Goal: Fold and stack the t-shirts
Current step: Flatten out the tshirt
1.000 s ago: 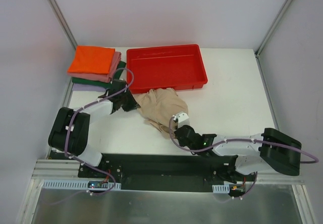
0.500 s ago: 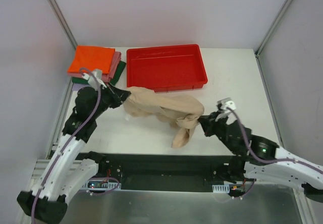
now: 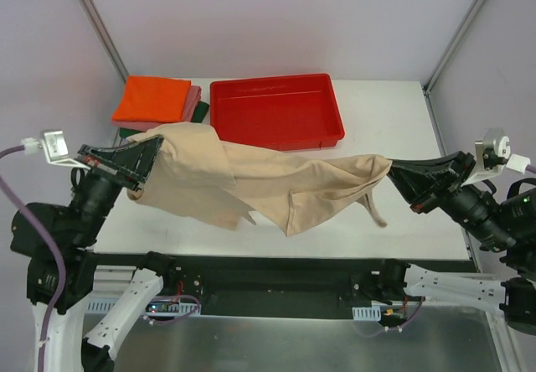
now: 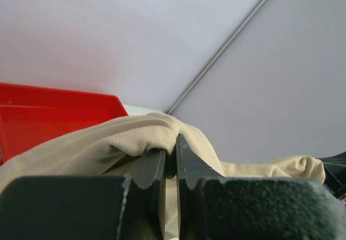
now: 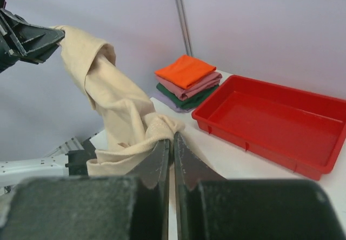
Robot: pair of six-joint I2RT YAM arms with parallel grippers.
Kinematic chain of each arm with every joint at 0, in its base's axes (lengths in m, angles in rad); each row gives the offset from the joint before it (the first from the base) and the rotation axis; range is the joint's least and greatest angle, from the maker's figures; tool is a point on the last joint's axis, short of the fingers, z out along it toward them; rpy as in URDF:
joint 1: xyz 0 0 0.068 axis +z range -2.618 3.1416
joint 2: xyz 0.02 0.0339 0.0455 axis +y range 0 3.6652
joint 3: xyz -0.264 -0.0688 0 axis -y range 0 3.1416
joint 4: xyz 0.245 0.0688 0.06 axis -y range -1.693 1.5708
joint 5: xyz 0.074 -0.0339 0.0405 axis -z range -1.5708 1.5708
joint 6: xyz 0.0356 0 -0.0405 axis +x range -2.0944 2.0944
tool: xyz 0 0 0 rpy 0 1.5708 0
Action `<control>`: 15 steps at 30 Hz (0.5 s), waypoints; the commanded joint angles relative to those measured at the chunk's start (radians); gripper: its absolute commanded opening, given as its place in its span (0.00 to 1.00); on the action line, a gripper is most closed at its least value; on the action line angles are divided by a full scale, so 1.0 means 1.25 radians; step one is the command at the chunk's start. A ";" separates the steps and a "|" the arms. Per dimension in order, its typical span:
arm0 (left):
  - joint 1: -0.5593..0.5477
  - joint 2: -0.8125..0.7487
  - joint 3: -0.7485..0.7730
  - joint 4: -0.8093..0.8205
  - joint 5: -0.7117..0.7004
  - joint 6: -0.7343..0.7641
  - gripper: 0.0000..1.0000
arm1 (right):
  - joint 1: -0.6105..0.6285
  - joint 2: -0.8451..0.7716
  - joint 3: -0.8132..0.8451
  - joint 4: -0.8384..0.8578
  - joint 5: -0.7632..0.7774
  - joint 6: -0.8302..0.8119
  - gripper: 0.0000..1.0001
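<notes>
The beige t-shirt (image 3: 260, 179) hangs stretched in the air between my two grippers, sagging in the middle above the table. My left gripper (image 3: 155, 147) is shut on its left end (image 4: 146, 137). My right gripper (image 3: 392, 169) is shut on its right end (image 5: 157, 129). In the right wrist view the shirt (image 5: 108, 99) runs up to the left gripper (image 5: 51, 37). A folded stack sits at the back left: orange t-shirt (image 3: 152, 98) on top, then pink (image 3: 194, 104), dark green (image 3: 199, 112) and lavender (image 5: 165, 100) at the bottom.
A red plastic tray (image 3: 276, 112) stands at the back centre of the white table (image 3: 394, 129), just behind the hanging shirt; it also shows in the right wrist view (image 5: 270, 121). Grey walls close in the left, back and right sides.
Both arms have risen and swung apart, left going left and right going right. The beige shirt has been lifted off the table and pulled out wide between them.
</notes>
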 commanded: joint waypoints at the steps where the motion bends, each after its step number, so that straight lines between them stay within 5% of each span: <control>1: 0.004 -0.039 0.069 -0.016 -0.047 0.032 0.00 | -0.001 0.047 0.115 -0.050 -0.047 -0.055 0.01; 15: 0.005 0.083 0.328 -0.082 -0.029 0.081 0.00 | 0.001 -0.002 0.095 -0.055 -0.073 -0.001 0.01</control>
